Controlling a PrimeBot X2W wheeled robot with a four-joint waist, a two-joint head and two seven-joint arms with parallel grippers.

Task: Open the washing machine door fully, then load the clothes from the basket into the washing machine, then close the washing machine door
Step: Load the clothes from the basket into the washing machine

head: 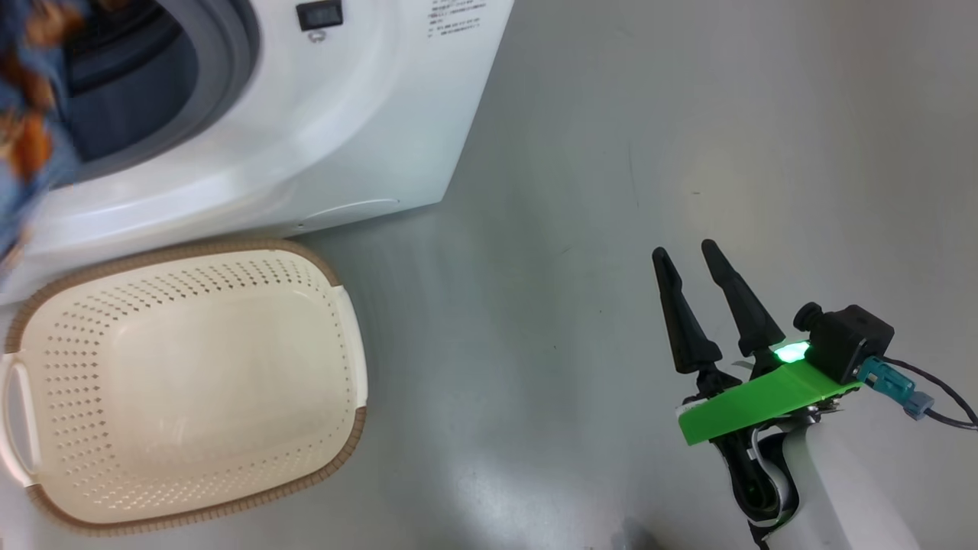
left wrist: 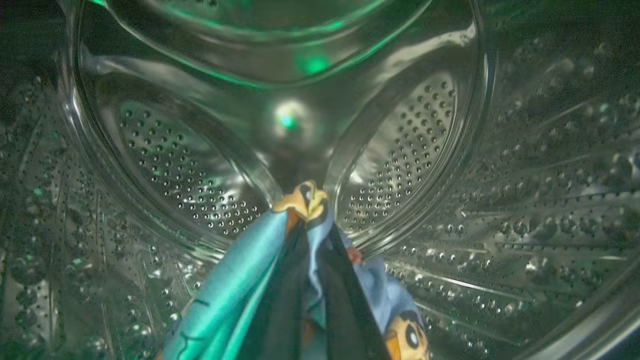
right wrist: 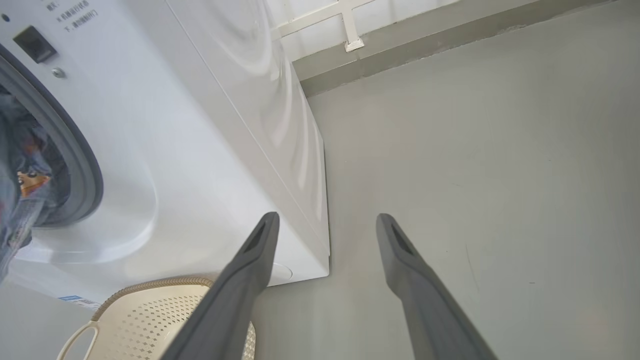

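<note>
The loading step is in hand, and by the look of it nearly finished. At the far left of the head view the clothes [head: 30,114], blue cloth with orange-brown figures, hang blurred across the mouth of the washing machine [head: 344,137], over its grey gasket [head: 221,84]. In the left wrist view the left gripper [left wrist: 306,230] is well inside the steel drum [left wrist: 410,140], its two dark fingers pressed together with a fold of the blue cloth pinched at their tips and the rest trailing down around them.

Below the machine, the basket [head: 183,250] sits on the floor [head: 611,191] just in front of the washer's lower edge, its perforated bottom bare.

At the lower right the right gripper [head: 684,249] hangs over bare floor, well apart from the basket and the machine, jaws spread wide and holding nothing.

The next move, I judge, calls for the left jaws to part so the cloth drops onto the drum wall, then for the arm to draw out without dragging fabric across the gasket. Closing the washing machine door would follow.
</note>
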